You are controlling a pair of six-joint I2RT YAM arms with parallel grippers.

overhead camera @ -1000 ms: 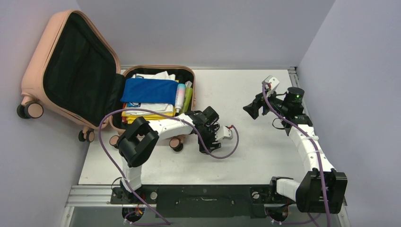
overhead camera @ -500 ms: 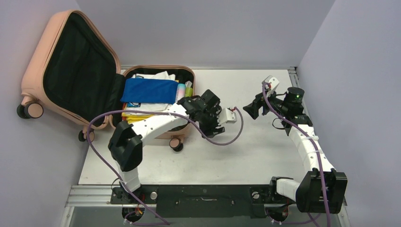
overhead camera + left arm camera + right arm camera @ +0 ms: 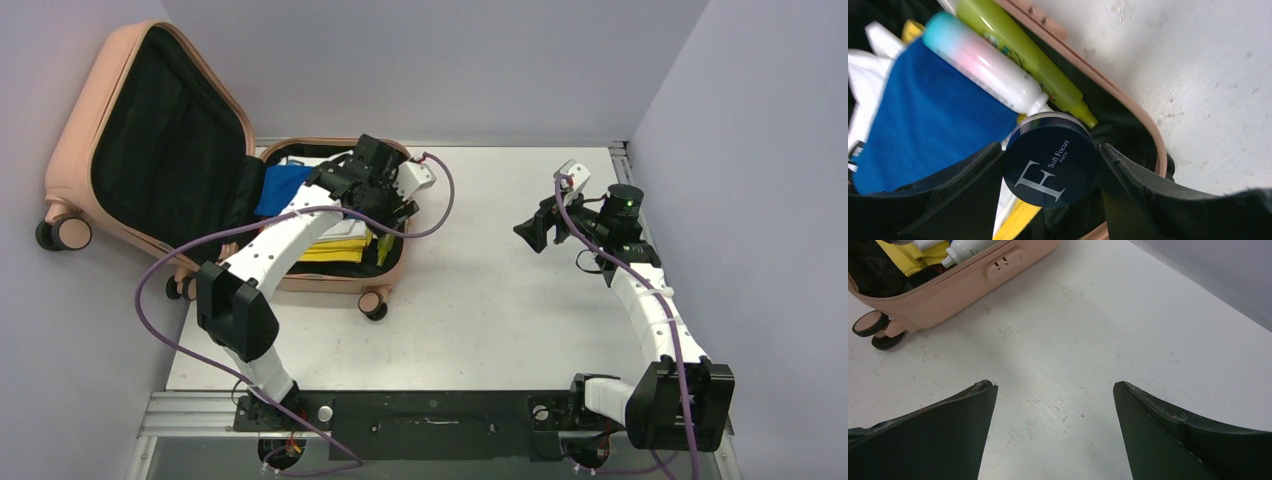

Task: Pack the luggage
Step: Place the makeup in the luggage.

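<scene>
Left wrist view: the left fingers (image 3: 963, 195) are shown clenched on a round dark-blue jar (image 3: 1053, 172), whose lid bears a large white "F" and the words "Soft Focus". The jar is held over the open lower half of the small salmon-pink hard-shell suitcase (image 3: 1128, 107). It sits just beside a white tube with a pink band and a turquoise end (image 3: 983, 67) and a slim yellow-green bottle (image 3: 1023, 55), both laid along the wall of the shell. A folded blue cloth (image 3: 928, 125) is seen further in, and a yellow article (image 3: 1015, 222) is partly hidden below the jar. Whether the jar touches the contents cannot be told.

Right wrist view: the right fingers (image 3: 938, 435) are spread apart and hold nothing. They are poised above the white desk (image 3: 1088, 340), well apart from the suitcase.

Top external view: the suitcase is placed at the far left of the desk, with its black-lined lid raised toward the left wall.

Progress, as judged: packing is well advanced, several articles being already stowed. The jar is not yet released, and the lid is not yet closed.
</scene>
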